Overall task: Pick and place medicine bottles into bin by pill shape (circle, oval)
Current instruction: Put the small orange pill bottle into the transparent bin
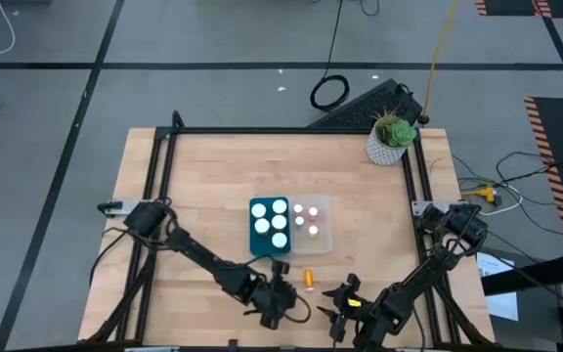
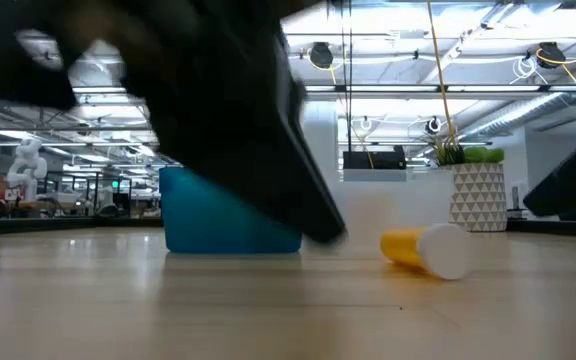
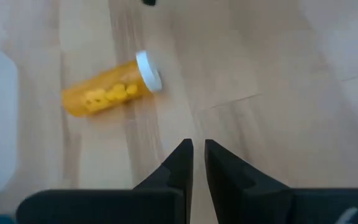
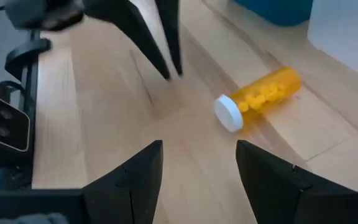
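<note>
An amber medicine bottle with a white cap lies on its side on the table, near the front edge. It shows in the low view and in both wrist views. My left gripper stands just left of it, shut on nothing. My right gripper is open, just right of the bottle and nearer the front edge, with its fingers toward the cap. A blue bin and a clear bin at mid-table each hold several white-capped bottles.
A potted plant in a white patterned pot stands at the table's far right corner. A black frame rail runs along the table's edges. Bare wood lies to the left and right of the bins.
</note>
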{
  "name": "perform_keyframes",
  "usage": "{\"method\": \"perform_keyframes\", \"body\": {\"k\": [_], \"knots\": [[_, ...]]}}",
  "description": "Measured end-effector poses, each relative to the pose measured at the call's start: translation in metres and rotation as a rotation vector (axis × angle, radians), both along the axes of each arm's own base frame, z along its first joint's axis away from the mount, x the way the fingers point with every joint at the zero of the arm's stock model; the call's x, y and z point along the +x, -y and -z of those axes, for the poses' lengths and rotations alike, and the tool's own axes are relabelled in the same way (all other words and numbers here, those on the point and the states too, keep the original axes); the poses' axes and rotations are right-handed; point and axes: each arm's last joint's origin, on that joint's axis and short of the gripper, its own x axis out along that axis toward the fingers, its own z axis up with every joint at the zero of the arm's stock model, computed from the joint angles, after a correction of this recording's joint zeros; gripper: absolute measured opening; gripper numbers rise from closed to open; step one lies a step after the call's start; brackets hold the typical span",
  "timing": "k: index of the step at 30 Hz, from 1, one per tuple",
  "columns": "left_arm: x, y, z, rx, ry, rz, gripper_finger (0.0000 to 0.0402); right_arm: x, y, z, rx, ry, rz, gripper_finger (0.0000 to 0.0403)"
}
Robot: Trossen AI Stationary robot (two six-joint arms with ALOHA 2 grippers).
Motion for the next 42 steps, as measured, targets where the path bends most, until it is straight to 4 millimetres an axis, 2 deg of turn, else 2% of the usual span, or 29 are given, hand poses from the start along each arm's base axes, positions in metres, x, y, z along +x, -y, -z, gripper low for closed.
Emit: {"method": "perform_keyframes", "body": {"k": [8, 13, 16, 19, 22, 26, 32, 34, 37, 42], "knots": [[0.028, -0.022, 0.021, -0.014, 0.092, -0.032, 0.0044, 0.002, 0.002, 0.0, -0.084, 0.006, -0.015, 0.0196], [0.039, -0.036, 0.019, -0.074, 0.131, -0.029, 0.0044, 0.001, 0.004, 0.002, -0.18, -0.02, -0.051, 0.0196], [0.042, -0.038, 0.017, -0.1, 0.147, -0.02, 0.0044, -0.002, 0.008, 0.004, -0.194, -0.044, -0.028, 0.0197], [0.04, -0.031, 0.017, -0.136, 0.137, 0.024, 0.0044, -0.006, 0.013, 0.006, -0.192, -0.059, 0.028, 0.0197], [0.032, -0.022, 0.014, -0.154, 0.097, 0.044, 0.0044, -0.008, 0.015, 0.007, -0.185, -0.067, 0.051, 0.0197], [0.017, -0.009, -0.004, -0.159, 0.058, 0.058, 0.0044, -0.007, 0.013, 0.007, -0.157, -0.073, 0.042, 0.0197], [-0.011, 0.012, -0.02, -0.071, -0.001, 0.084, 0.0044, -0.004, 0.01, 0.014, -0.122, -0.042, 0.055, 0.0197], [-0.022, 0.017, -0.029, -0.023, -0.019, 0.097, 0.0044, 0.001, 0.008, 0.018, -0.06, 0.007, 0.101, 0.0198], [-0.037, 0.02, -0.047, 0.036, -0.018, 0.096, 0.0044, 0.007, 0.012, 0.022, -0.043, 0.008, 0.123, 0.0216], [-0.06, 0.019, -0.073, 0.114, 0.007, 0.044, 0.0044, 0.012, 0.018, 0.023, -0.039, -0.01, 0.138, 0.027]]}}
